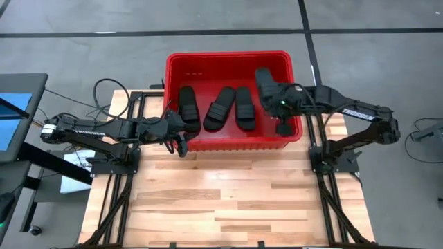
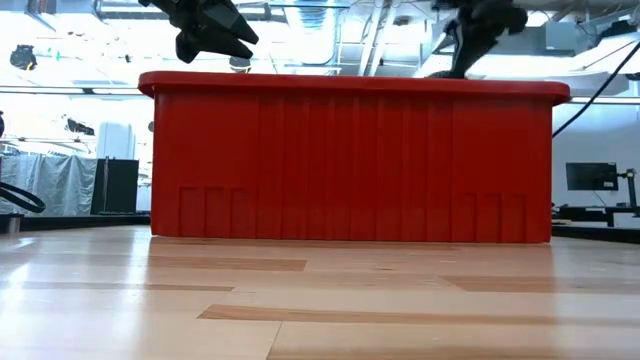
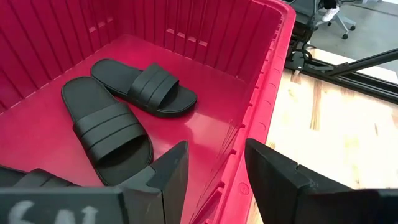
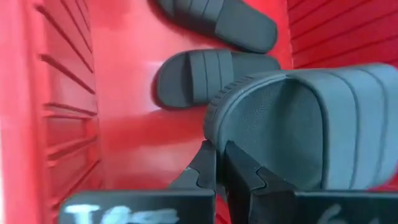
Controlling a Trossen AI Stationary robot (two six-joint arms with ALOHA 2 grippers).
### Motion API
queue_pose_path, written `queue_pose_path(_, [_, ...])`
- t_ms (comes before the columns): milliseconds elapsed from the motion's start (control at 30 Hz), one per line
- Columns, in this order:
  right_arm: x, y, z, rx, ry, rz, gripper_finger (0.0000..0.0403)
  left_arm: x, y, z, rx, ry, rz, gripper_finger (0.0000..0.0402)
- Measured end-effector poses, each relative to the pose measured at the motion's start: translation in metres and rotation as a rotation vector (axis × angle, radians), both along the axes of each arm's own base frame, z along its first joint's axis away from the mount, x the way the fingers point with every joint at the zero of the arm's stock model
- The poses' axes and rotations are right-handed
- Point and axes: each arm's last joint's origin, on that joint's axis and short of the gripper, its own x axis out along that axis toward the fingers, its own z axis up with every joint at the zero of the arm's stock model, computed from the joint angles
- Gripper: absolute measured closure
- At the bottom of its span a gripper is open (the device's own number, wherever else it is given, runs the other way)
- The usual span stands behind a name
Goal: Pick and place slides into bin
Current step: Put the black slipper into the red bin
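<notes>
The red bin [image 1: 228, 142] stands at the table's far middle. Three black slides [image 1: 187, 105] [image 1: 220, 108] [image 1: 244, 107] lie flat on its floor; all three also show in the left wrist view [image 3: 146, 87] [image 3: 106, 127]. My right gripper [image 1: 275, 98] is over the bin's right part, shut on the fourth slide [image 4: 311, 121]. My left gripper [image 1: 181, 144] is open and empty at the bin's near left corner, above the rim [image 3: 264, 93], one finger on either side of the wall. My right gripper pinches the rim of the slide's sole at one end [image 4: 214, 134] between its two fingers. The slide is lifted clear of the bin's floor, reaching away from the fingers, its footbed and ribbed strap [image 4: 354, 124] facing the wrist camera.
The bin's tall near wall [image 2: 350, 165] stands between the bare wooden tabletop [image 1: 228, 200] and the slides. Dark arm frames run along the table's left [image 1: 114, 166] and right [image 1: 332, 166] sides. A monitor [image 1: 14, 114] is off the right edge.
</notes>
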Motion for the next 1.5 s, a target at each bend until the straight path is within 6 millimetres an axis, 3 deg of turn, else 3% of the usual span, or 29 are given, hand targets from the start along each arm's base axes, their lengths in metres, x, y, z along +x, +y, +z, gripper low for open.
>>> queue_pose_path(300, [0.0,-0.027,-0.031,0.053,0.015,-0.03,0.0402,0.0,0.0,0.0,0.02,0.007,-0.009,0.0254])
queue_pose_path(600, [-0.006,-0.036,-0.051,0.119,0.055,-0.054,0.0403,0.0,0.0,0.0,0.02,0.006,-0.009,0.0254])
queue_pose_path(967, [-0.007,-0.036,-0.066,0.146,0.079,-0.06,0.0403,0.0,0.0,0.0,0.016,0.005,-0.008,0.0254])
queue_pose_path(1500, [-0.004,-0.037,-0.065,0.16,0.04,-0.055,0.0403,0.0,0.0,0.0,0.016,0.005,-0.008,0.0254])
